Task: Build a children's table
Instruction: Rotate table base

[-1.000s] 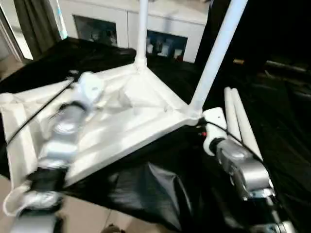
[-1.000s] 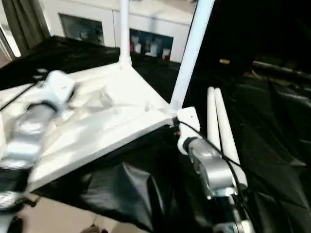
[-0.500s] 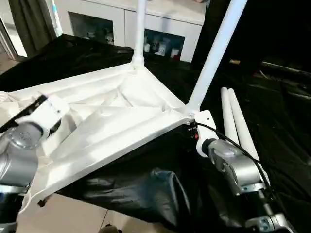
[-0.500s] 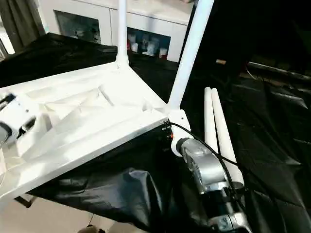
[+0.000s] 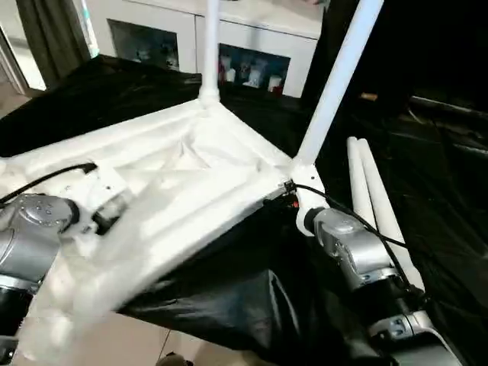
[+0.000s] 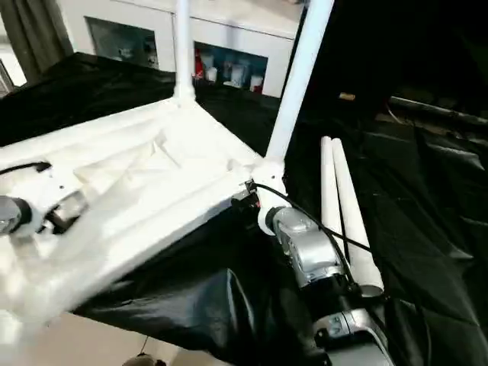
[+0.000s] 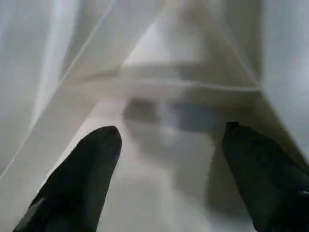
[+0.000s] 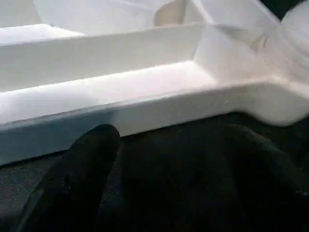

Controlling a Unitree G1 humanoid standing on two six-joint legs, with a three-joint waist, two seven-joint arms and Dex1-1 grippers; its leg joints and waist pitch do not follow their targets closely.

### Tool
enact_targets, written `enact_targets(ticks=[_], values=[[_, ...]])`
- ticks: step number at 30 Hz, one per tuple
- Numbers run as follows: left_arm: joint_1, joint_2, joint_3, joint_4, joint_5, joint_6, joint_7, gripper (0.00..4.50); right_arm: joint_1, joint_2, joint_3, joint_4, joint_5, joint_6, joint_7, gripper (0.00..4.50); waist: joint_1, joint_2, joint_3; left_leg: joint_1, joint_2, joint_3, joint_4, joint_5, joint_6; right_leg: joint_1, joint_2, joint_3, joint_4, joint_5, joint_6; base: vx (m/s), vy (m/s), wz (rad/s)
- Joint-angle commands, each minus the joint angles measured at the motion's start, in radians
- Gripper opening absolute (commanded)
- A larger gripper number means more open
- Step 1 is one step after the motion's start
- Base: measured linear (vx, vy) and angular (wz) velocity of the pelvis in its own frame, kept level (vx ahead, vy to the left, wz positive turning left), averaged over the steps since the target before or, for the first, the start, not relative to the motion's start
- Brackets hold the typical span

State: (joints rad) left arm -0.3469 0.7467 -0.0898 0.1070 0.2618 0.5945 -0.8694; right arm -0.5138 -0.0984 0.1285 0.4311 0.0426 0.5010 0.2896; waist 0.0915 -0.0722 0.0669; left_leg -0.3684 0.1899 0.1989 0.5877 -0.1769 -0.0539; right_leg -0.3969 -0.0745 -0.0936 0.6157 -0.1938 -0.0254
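Table top (image 5: pixel 175 183) upside down at frame centre, two legs (image 5: pixel 335 84) standing in its far corners.
Left gripper (image 7: pixel 169 159) hovers spread over the ribs; right gripper (image 8: pixel 169 159), fingers apart, at the rim. Two loose legs (image 5: pixel 374 198) lie at right.

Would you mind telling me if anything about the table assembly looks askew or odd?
The upside-down tabletop hangs past the black-draped surface over the floor, and one fitted leg leans while the other stands upright. Two legs lie unfitted.

A white cabinet (image 5: pixel 259 46) with glass doors stands at twelve o'clock. Dark curtain (image 5: pixel 53 34) at ten. Pale floor (image 5: pixel 122 339) at seven.
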Motion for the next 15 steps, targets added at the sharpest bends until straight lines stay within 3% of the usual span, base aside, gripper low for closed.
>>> enact_targets(ticks=[1,8,15], values=[[0.012,-0.024,-0.048,-0.07,-0.081,-0.017,-0.095,3.9,-0.025,-0.001,0.004,0.021,0.0,-0.024,0.009,3.77,0.001,0.032,-0.066,0.028,0.053,-0.03,-0.08,-0.202,-0.074,0.04,-0.089,0.07,-0.058,-0.102,-0.199,0.0,0.0,0.0],[-0.011,-0.062,-0.092,-0.15,-0.218,-0.075,-0.25,3.9,-0.061,0.003,0.002,0.068,-0.01,-0.057,0.019,3.77,0.0,0.027,-0.066,0.026,0.05,-0.028,-0.079,-0.216,-0.073,0.041,-0.087,0.072,-0.062,-0.148,-0.184,0.0,0.0,0.0],[-0.101,-0.128,-0.151,-0.043,-0.207,-0.139,-0.279,3.9,-0.065,-0.016,-0.006,0.066,-0.016,-0.066,0.024,3.77,-0.002,0.028,-0.068,0.024,0.05,-0.029,-0.077,-0.217,-0.071,0.043,-0.086,0.073,-0.063,-0.163,-0.169,0.0,0.0,0.0]])
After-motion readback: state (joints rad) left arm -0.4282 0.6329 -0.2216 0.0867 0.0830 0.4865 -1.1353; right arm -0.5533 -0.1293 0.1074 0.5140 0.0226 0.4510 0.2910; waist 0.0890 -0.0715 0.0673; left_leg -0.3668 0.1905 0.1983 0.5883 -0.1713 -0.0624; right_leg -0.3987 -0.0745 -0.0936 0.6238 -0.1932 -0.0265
